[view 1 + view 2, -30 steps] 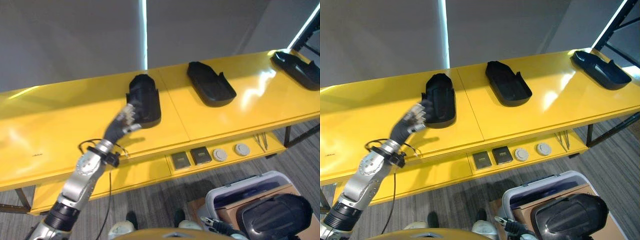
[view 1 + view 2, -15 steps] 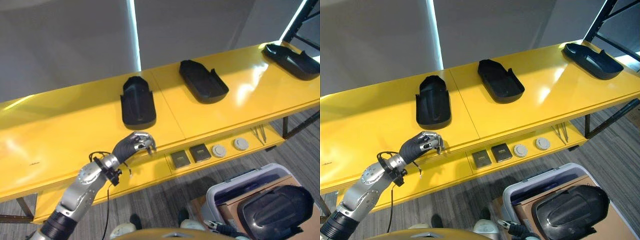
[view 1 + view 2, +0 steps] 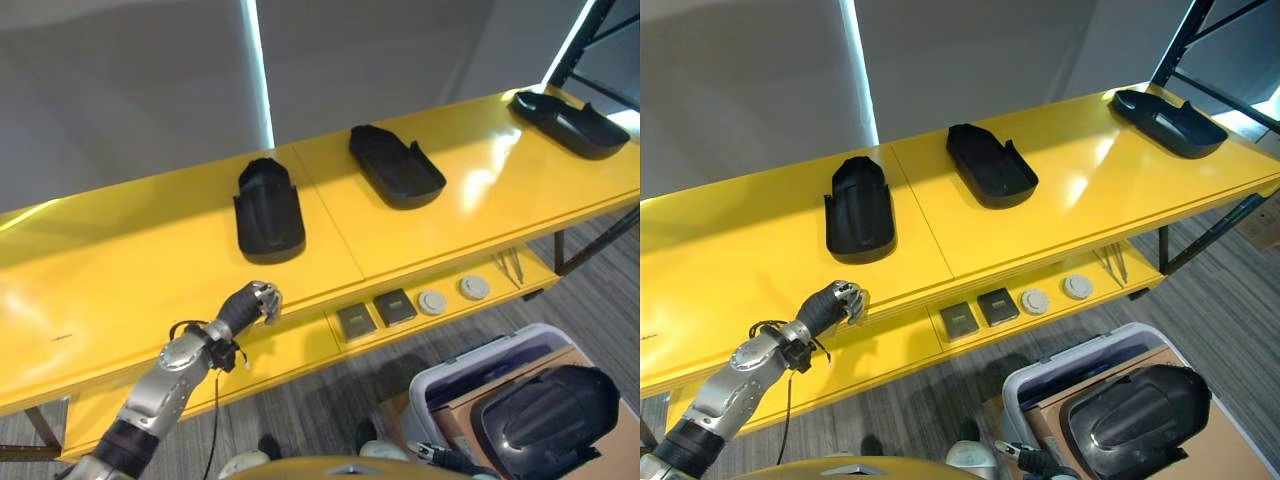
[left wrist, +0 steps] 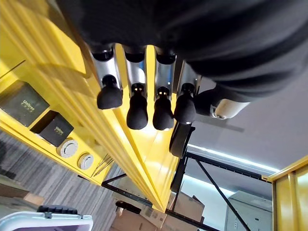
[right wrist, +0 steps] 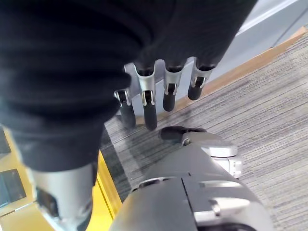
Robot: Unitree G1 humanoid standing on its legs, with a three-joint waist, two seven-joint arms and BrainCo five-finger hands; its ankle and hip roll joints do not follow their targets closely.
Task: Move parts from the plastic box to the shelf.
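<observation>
**Still risky: bumping placed parts, or a dropped pick from the box**

Leftmost, left hand curled, empty, off the shelf edge; careless swing could nudge the near part. Further right, two more parts resting on top. Far right, low, another part atop the box. Right hand relaxed, empty; poor grip could drop it.

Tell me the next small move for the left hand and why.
Probably bring the left hand forward and up toward the nearest black part. It hangs empty with curled fingers at the shelf front edge, apart from the nearest black part lying on the shelf, while another black part sits on the box.
</observation>
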